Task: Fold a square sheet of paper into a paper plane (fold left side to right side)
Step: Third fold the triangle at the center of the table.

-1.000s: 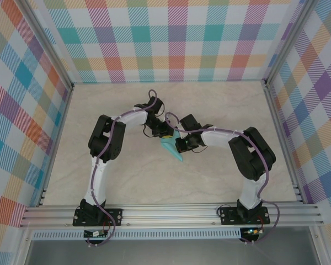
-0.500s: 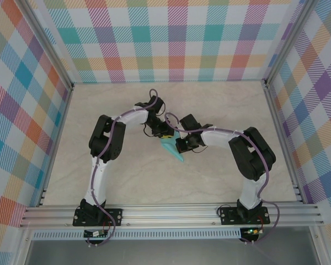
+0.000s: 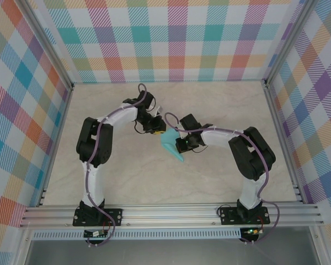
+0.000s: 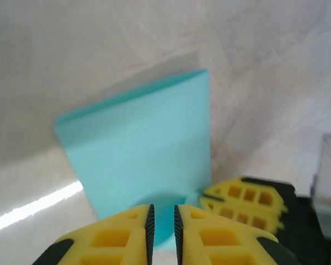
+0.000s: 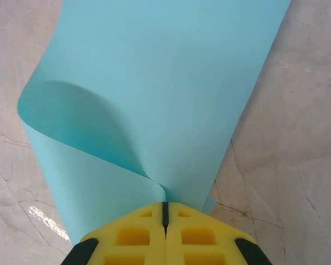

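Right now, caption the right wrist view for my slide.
Right gripper shut on the curled turquoise sheet over the marbled tabletop.

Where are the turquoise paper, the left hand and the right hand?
turquoise paper (image 3: 172, 149), top view, middle of the sheet.
left hand (image 4: 163, 212), left wrist view, gap between its fingertips.
right hand (image 5: 165, 205), right wrist view, seam between its closed fingertips.

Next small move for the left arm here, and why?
Probably lower the left gripper onto the paper sheet and press its curl flat: the right gripper is shut on the sheet's edge, and the fold bulges uncreased.
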Controlling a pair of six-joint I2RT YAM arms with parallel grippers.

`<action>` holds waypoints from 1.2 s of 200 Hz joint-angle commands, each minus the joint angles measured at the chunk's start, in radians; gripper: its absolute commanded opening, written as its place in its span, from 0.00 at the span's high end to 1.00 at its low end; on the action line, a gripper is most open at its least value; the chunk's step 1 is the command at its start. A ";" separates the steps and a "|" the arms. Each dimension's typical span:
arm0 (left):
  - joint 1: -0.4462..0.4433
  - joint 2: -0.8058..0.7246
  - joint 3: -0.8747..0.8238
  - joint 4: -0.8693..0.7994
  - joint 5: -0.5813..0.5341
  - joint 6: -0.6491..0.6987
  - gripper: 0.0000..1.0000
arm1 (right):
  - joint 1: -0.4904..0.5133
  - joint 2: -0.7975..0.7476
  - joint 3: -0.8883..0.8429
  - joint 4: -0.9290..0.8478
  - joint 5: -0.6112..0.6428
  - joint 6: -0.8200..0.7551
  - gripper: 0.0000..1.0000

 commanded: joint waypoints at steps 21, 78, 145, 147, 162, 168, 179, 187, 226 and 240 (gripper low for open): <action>-0.012 -0.148 -0.176 0.122 0.087 -0.059 0.83 | 0.003 0.042 -0.008 -0.085 -0.008 -0.016 1.00; -0.084 -0.094 -0.223 0.189 0.116 -0.090 0.84 | 0.004 0.049 -0.004 -0.087 -0.008 -0.015 1.00; -0.098 -0.050 -0.251 0.204 0.100 -0.087 0.84 | 0.004 0.050 0.000 -0.090 -0.008 -0.016 1.00; -0.099 -0.050 -0.252 0.205 0.100 -0.087 0.84 | 0.003 0.050 0.001 -0.089 -0.008 -0.017 1.00; -0.098 -0.042 -0.256 0.208 0.092 -0.083 0.84 | 0.003 0.051 0.001 -0.092 -0.010 -0.017 1.00; -0.098 -0.038 -0.258 0.208 0.087 -0.083 0.84 | 0.003 0.052 0.001 -0.091 -0.008 -0.018 1.00; -0.098 -0.029 -0.258 0.210 0.081 -0.083 0.84 | 0.003 0.050 0.001 -0.092 -0.008 -0.020 1.00; -0.098 -0.025 -0.260 0.207 0.075 -0.081 0.85 | 0.003 0.050 0.001 -0.093 -0.008 -0.018 1.00; -0.098 -0.015 -0.258 0.198 0.054 -0.071 0.85 | 0.003 0.048 0.004 -0.097 -0.007 -0.020 1.00; -0.098 -0.017 -0.259 0.195 0.049 -0.070 0.85 | 0.003 0.047 0.004 -0.099 -0.004 -0.021 1.00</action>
